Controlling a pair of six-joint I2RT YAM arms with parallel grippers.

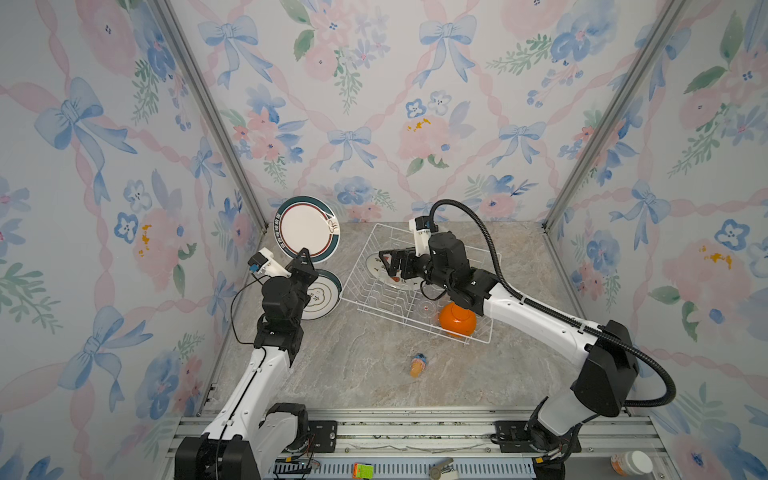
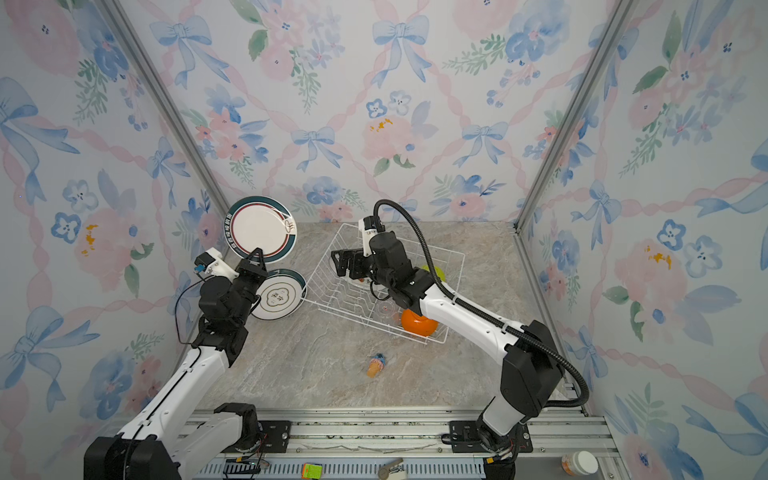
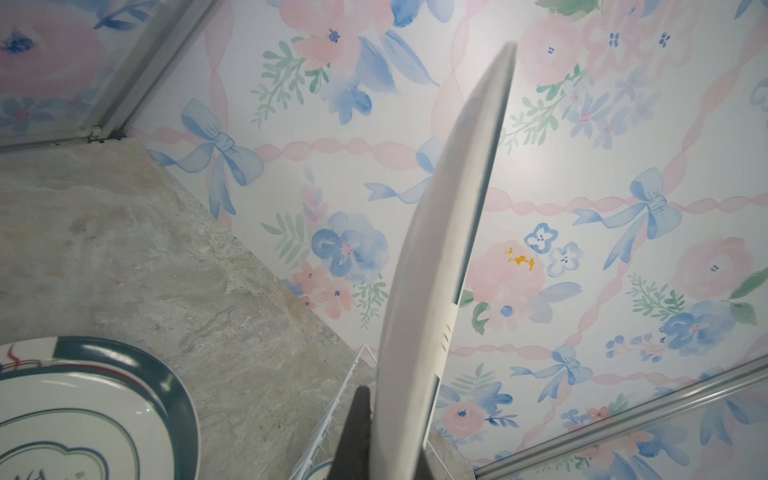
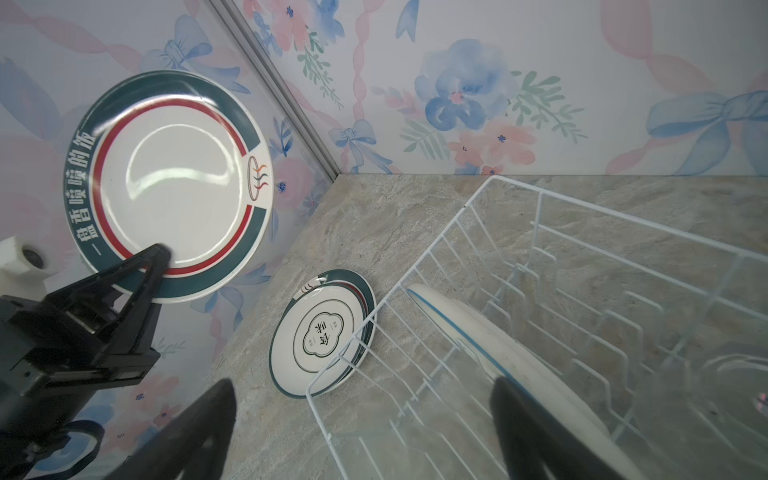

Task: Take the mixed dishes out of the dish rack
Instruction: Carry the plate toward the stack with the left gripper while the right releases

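Left gripper [image 1: 304,254] is clamped on the rim of a glossy green-banded plate [image 1: 307,228], upright above the counter's [image 1: 353,374] far left corner; so thin a hold may slip. Right gripper [image 1: 388,264] stands spread over a smooth white plate [image 1: 374,268] leaning in the wire dish rack [image 1: 415,320]; the prongs could snag it.
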